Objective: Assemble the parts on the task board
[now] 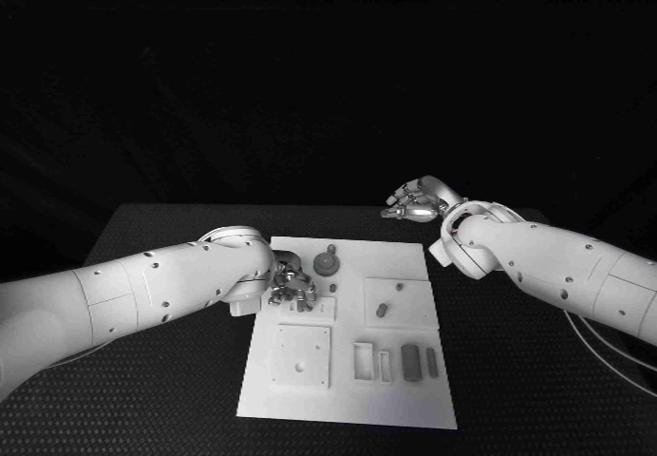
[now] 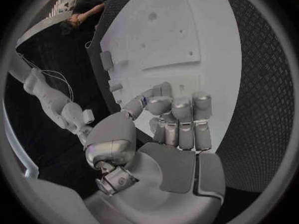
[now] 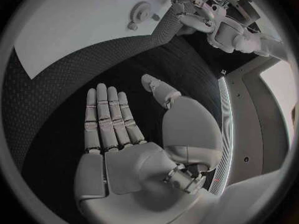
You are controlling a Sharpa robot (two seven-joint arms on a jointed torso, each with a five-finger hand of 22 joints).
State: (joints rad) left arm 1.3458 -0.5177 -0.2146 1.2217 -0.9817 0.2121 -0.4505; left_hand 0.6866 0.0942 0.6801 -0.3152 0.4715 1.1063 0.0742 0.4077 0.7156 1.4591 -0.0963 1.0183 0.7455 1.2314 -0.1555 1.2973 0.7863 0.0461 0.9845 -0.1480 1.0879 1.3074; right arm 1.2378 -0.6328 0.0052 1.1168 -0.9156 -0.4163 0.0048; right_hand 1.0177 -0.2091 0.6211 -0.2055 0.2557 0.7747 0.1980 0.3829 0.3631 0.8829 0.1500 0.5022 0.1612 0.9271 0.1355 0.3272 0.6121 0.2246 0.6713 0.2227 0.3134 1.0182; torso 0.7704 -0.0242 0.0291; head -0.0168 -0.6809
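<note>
The white task board (image 1: 349,394) lies in the middle of the black table. On it a round gear part (image 1: 326,261) stands near the far edge, a small part (image 1: 382,308) lies on a raised square, and two bar-shaped parts (image 1: 411,359) lie beside two empty trays nearer me. My left hand (image 1: 290,283) hovers over the board's left side, fingers curled in with the thumb against them (image 2: 174,127); I cannot make out a part between them. My right hand (image 1: 415,201) is past the board's far right corner, held flat with fingers straight and apart (image 3: 115,129), holding nothing.
A square plate (image 1: 304,354) with a hole sits on the board's near left. Bare black table (image 1: 548,380) surrounds the board. The right wrist view shows the board (image 3: 74,30), the gear (image 3: 142,9) and my left hand (image 3: 193,10) beyond it.
</note>
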